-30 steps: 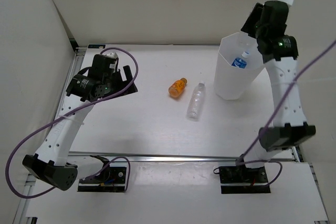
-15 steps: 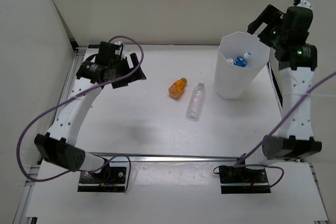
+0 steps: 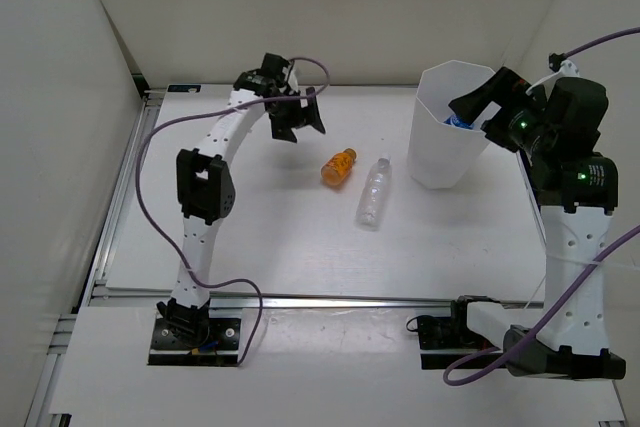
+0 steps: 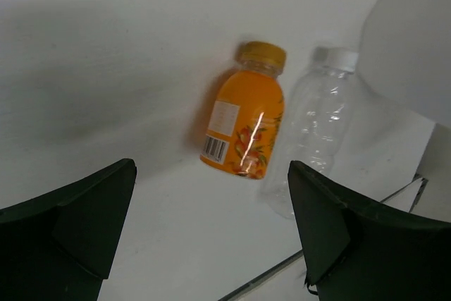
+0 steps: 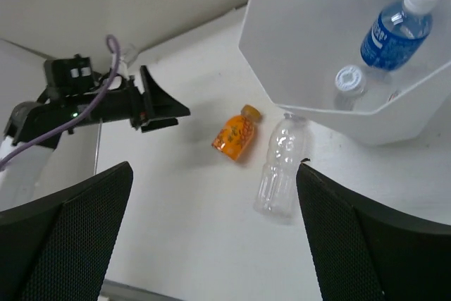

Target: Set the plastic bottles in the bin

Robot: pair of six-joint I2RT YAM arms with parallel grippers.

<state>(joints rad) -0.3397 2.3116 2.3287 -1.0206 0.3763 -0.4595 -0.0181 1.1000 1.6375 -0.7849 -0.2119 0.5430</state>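
My right hand (image 3: 487,105) had just let go: a second before it was over the bin (image 3: 432,162) with a bottle in its grip, and now it stood wide and empty, drawn back to the bin's right rim. The labelled bottle (image 5: 393,29) lay inside against the far wall, and a second bottle (image 5: 350,81) sat beside it with only its cap and shoulder plain to me. So I judged half the job done, two in and two to go. Meanwhile my left hand (image 3: 298,119) had swung from over the left part of the tabletop (image 3: 260,237) across to the back middle, and it hung wide open and holding nothing, above and just to the left of the orange bottle (image 3: 339,166). That bottle lay on its side, cap pointing away toward the back, with the clear bottle (image 3: 374,191) lying just beside it on the right, nearly parallel, close but whether touching I could not tell. Neither had moved. From my left wrist the orange bottle sat between my fingers in view, so I took it for the next pick, and reckoned the near clear bottle could get nudged as I closed
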